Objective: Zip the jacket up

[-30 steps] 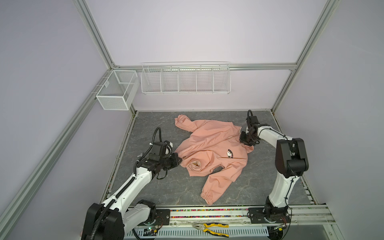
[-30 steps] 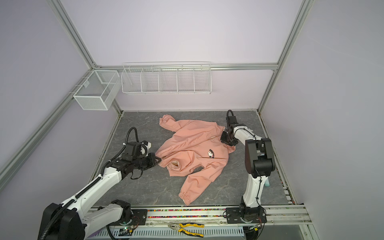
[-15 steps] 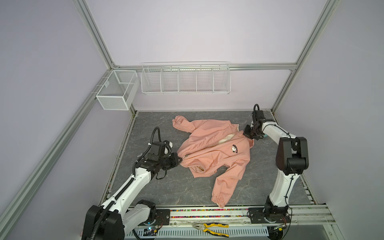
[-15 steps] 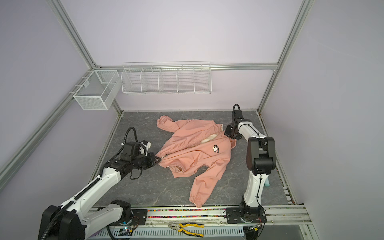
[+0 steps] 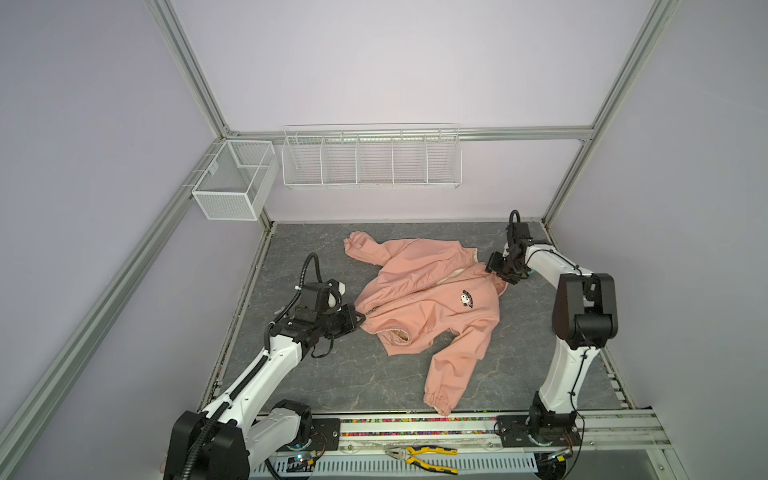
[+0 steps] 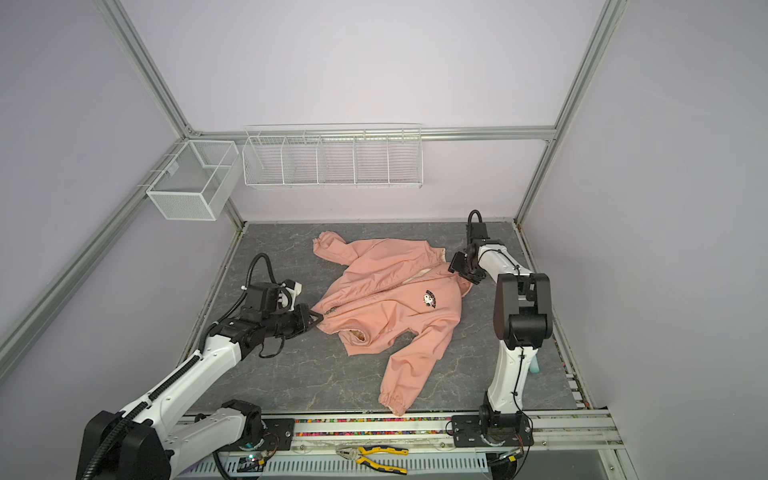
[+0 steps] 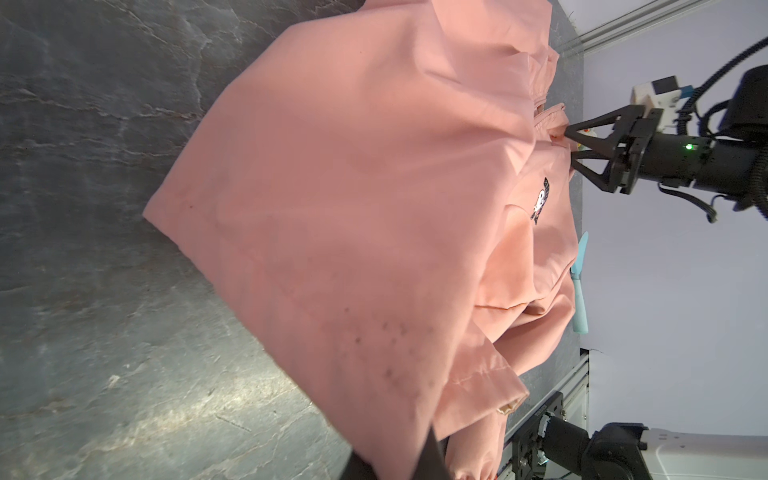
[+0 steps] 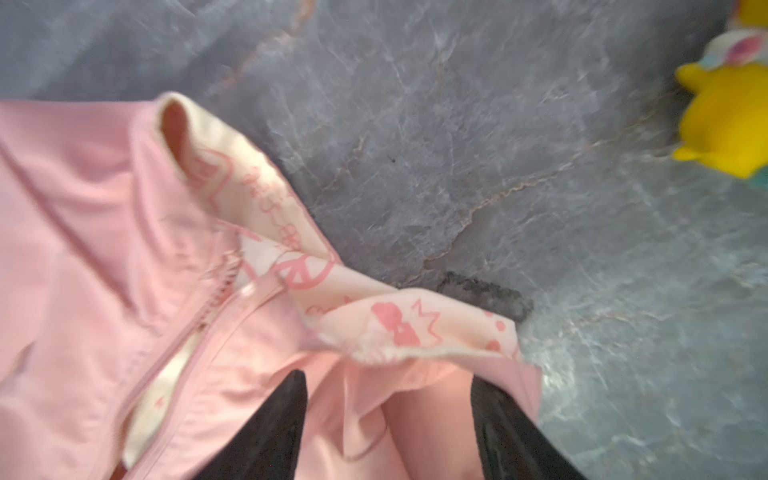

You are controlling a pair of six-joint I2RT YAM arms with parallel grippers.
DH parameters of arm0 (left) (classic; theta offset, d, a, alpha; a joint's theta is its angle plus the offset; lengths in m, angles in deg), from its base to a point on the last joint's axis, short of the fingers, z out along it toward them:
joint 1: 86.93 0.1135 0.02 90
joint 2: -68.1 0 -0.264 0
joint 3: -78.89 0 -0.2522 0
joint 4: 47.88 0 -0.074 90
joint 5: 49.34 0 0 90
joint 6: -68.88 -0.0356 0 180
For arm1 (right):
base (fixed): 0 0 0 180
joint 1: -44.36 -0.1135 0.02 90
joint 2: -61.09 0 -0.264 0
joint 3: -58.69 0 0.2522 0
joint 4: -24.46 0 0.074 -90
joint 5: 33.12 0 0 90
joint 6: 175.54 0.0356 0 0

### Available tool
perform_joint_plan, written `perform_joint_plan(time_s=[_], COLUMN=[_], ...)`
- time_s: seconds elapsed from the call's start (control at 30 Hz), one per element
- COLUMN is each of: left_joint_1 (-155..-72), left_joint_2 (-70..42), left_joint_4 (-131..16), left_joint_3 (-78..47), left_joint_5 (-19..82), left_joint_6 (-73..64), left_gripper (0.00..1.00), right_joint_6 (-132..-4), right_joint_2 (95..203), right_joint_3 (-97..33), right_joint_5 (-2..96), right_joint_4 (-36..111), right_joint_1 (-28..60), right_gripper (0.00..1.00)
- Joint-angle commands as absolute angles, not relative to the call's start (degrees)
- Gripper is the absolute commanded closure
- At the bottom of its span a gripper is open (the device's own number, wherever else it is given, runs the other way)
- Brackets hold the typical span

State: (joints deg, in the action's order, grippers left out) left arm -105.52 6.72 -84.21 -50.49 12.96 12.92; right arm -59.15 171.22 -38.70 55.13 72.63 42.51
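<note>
The salmon-pink jacket (image 5: 424, 307) (image 6: 390, 307) lies front up on the grey table, its cartoon chest patch (image 5: 467, 298) showing. The zipper (image 8: 216, 299) is partly open at the collar, where cream patterned lining (image 8: 374, 324) folds out. My left gripper (image 5: 359, 322) (image 6: 318, 320) (image 7: 399, 457) is shut on the jacket's bottom hem at the foot of the zipper. My right gripper (image 5: 496, 270) (image 6: 457, 268) (image 8: 386, 386) is at the collar, open, its jaws wide apart with loose collar fabric between them. The left wrist view also shows the right gripper (image 7: 571, 145) with spread jaws.
A yellow plush toy (image 8: 727, 116) lies near the collar by the right arm. A teal object (image 7: 579, 286) (image 6: 535, 365) sits at the table's right edge. One white wire basket hangs on the back wall, another on the left wall. Yellow-handled pliers (image 5: 419, 455) lie on the front rail.
My right gripper drew the collar toward the back right, stretching the jacket along its zipper, then opened. The near sleeve swung right. The left gripper kept its hold on the hem.
</note>
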Motion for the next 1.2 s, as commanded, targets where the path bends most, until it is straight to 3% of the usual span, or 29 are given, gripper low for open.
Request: perform_joint_plan(time_s=[0.0,0.23,0.5,0.63,0.83,1.17], left_joint_1=[-105.1,-105.13,-105.12,-105.13,-105.13,-105.13], left_joint_2=[7.11,7.15,7.16,7.12,7.16,7.04], left_joint_4=[-83.18,-83.0,-82.05,-81.51,-80.4,-79.08], left_joint_3=[-50.53,-50.79,-51.39,-51.75,-52.29,-52.68], left_joint_5=[12.14,12.05,11.25,10.76,9.92,9.37], left_joint_6=[13.06,13.07,13.22,13.42,13.77,14.02], left_gripper=[1.0,1.0,1.0,1.0,1.0,1.0], right_joint_6=[-58.88,-59.39,-54.42,-46.78,-41.22,-41.53], right_joint_2=[162.37,153.0,153.8,155.92,160.42,164.27], right_joint_3=[-36.59,-33.21,-31.75,-29.11,-27.58,-27.31], right_joint_5=[55.64,46.01,31.74,26.43,25.41,27.57], right_joint_4=[72.02,70.55,62.29,51.32,41.55,39.93], right_joint_1=[42.52,33.08,11.84,4.86,-0.62,-1.1], right_gripper=[0.33,0.34,0.35,0.32,0.28,0.24])
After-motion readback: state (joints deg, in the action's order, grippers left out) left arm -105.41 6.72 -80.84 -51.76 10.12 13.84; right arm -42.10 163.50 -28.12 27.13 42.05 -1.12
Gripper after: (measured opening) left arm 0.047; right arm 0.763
